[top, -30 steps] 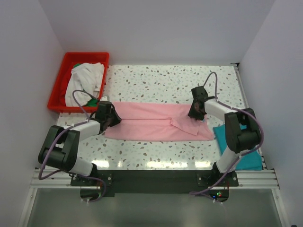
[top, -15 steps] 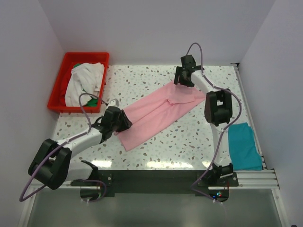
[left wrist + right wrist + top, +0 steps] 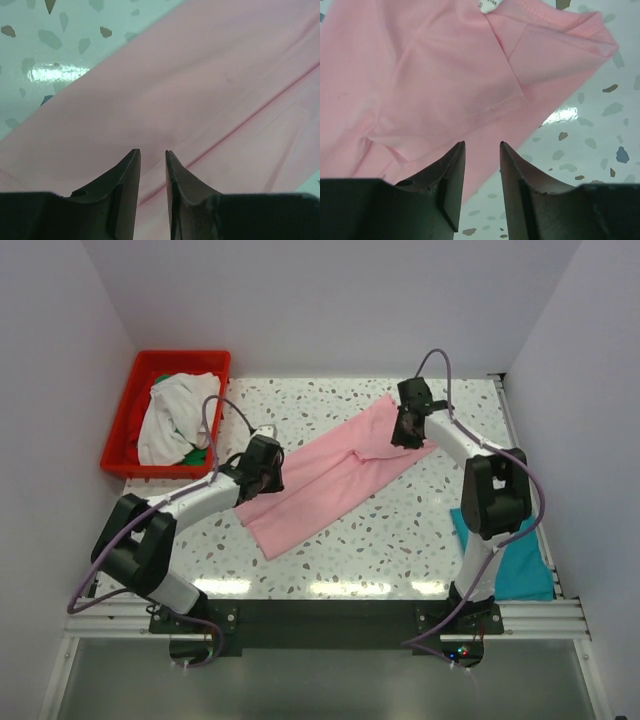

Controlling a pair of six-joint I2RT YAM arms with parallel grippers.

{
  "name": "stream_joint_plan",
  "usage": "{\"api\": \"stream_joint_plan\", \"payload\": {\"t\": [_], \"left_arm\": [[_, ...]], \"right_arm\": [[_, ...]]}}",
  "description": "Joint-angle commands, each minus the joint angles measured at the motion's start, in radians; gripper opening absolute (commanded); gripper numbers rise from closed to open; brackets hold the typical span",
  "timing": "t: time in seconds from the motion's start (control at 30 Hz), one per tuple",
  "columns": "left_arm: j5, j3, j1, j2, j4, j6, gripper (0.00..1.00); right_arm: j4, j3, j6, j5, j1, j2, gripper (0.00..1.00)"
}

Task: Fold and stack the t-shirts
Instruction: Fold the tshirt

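A light pink t-shirt (image 3: 335, 475) lies folded into a long strip, slanting from the near left to the far right of the table. My left gripper (image 3: 270, 472) hovers over its left edge, open, and the left wrist view shows only flat pink cloth (image 3: 200, 75) below the gap (image 3: 152, 151). My right gripper (image 3: 403, 432) hangs open over the far right end (image 3: 481, 144), near the neck label (image 3: 489, 4). A teal t-shirt (image 3: 520, 565) lies folded at the near right. An off-white t-shirt (image 3: 178, 415) and a green one (image 3: 196, 454) sit in the crate.
The red plastic crate (image 3: 125, 425) stands at the far left, beside the left arm's cable. White walls close in the speckled table (image 3: 330, 405) on three sides. The right arm's upright links (image 3: 490, 505) stand partly in front of the teal shirt.
The pink shirt swung from lying crosswise to a slant and has stayed there. The left gripper has moved up along the shirt's left edge, and the right gripper has shifted slightly nearer and right.
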Motion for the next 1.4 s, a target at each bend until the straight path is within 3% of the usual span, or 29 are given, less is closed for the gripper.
{"api": "stream_joint_plan", "payload": {"t": [0.0, 0.2, 0.57, 0.77, 0.9, 1.03, 1.13, 1.23, 1.33, 1.37], "left_arm": [[-0.074, 0.058, -0.025, 0.073, -0.085, 0.098, 0.31], [-0.151, 0.023, -0.052, 0.138, -0.096, 0.087, 0.27], [-0.082, -0.076, -0.199, 0.144, -0.053, -0.072, 0.23], [-0.050, -0.119, -0.405, 0.089, -0.007, -0.276, 0.24], [-0.058, -0.047, -0.551, 0.115, 0.000, -0.346, 0.29], [-0.082, 0.025, -0.554, 0.072, -0.016, -0.314, 0.40], [-0.111, 0.062, -0.545, 0.017, -0.045, -0.257, 0.47], [-0.108, 0.041, -0.505, -0.037, -0.059, -0.228, 0.51], [-0.009, -0.045, -0.430, -0.139, -0.039, -0.220, 0.52], [0.019, -0.068, -0.396, -0.161, -0.031, -0.218, 0.52]], "right_arm": [[0.042, -0.017, 0.055, 0.000, 0.003, 0.051, 0.28], [0.036, 0.053, 0.059, -0.004, -0.003, 0.164, 0.23], [-0.041, 0.311, -0.023, 0.036, -0.043, 0.374, 0.24], [-0.052, 0.527, -0.131, 0.051, -0.045, 0.485, 0.32], [-0.053, 0.615, -0.176, 0.004, -0.045, 0.497, 0.49], [-0.133, 0.687, -0.188, 0.036, -0.045, 0.458, 0.62], [-0.159, 0.635, -0.153, 0.069, -0.045, 0.357, 0.70], [-0.196, 0.549, -0.066, 0.043, -0.041, 0.223, 0.71], [-0.119, 0.255, 0.032, -0.079, -0.011, 0.006, 0.67], [-0.081, 0.057, 0.049, -0.070, 0.051, -0.069, 0.67]]}}
